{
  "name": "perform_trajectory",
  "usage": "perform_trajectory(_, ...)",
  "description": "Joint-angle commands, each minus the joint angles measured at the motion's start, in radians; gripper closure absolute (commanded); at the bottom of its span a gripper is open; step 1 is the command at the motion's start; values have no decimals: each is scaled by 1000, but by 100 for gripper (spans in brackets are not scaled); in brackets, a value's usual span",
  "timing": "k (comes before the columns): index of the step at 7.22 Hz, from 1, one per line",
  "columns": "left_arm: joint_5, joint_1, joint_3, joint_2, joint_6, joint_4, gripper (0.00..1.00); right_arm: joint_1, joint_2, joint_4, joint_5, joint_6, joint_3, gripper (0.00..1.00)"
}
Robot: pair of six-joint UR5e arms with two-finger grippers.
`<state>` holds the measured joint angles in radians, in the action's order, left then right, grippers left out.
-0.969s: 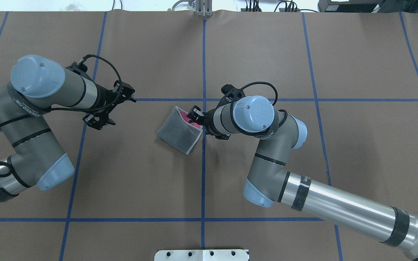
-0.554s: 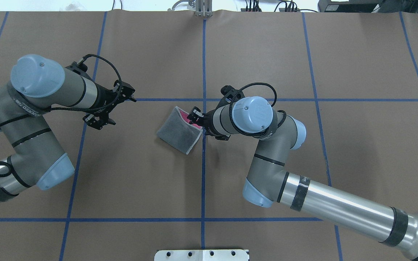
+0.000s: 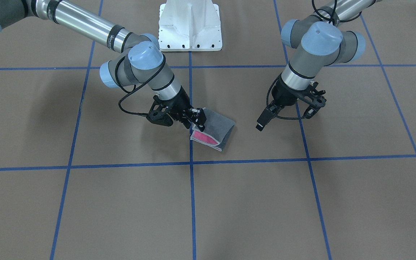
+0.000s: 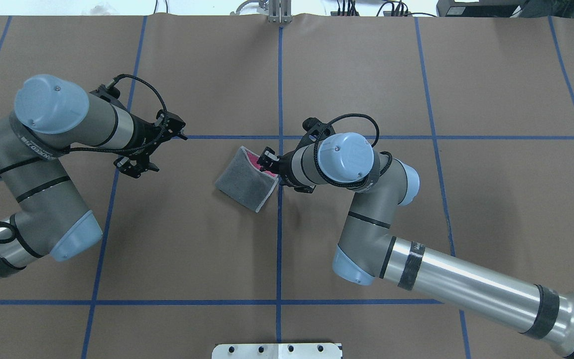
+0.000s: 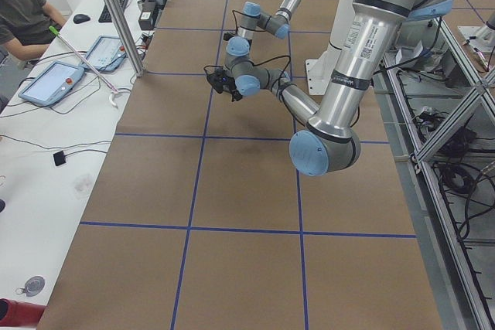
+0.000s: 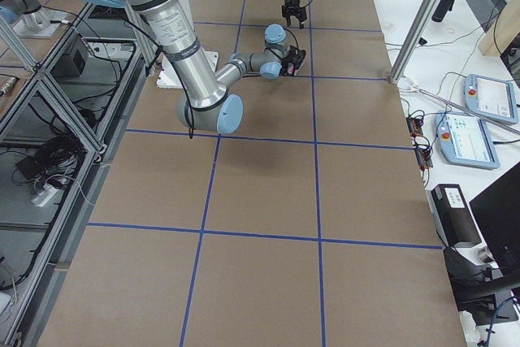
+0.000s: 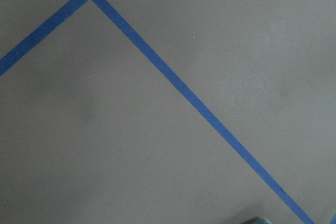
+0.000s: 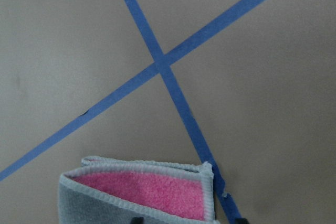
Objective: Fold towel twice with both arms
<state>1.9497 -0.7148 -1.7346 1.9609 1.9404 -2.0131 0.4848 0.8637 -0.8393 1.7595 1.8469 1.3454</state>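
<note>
I see the small dark grey and pink terry towel (image 4: 243,183) lying folded on the brown paper-covered table (image 4: 416,89), near its middle. In the overhead view it sits just left of the centre blue tape line (image 4: 279,249) and below the crossing line. Its grey face is outward and light grey stitching runs along its edges. On the side towards my right arm the layers gape, showing a pink strip (image 3: 205,137) between them.

The black two-finger right hand (image 3: 198,121) is down at that open edge, part open and not yet closed on the towel's upper layer. The right wrist view shows the same pink mouth with the stitched rim (image 8: 131,166) just ahead of the fingertips, beside a tape crossing.

The black left hand (image 4: 167,152) hangs over bare table well apart from the towel, its fingers spread wide and grasping nothing. Its wrist camera sees only brown paper and tape. The white pedestal base (image 3: 190,25) stands at the robot's edge of the table.
</note>
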Motion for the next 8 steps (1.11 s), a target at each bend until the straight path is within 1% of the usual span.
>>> perform_trajectory(1, 0, 1, 0, 3, 0, 1, 0, 0, 0, 0, 0, 0, -2, 37)
perform_trajectory(7, 0, 2, 0, 7, 0, 1, 0, 0, -14, 0, 2, 0, -25, 38)
perform_trajectory(8, 0, 2, 0, 7, 0, 1, 0, 0, -14, 0, 2, 0, -29, 41)
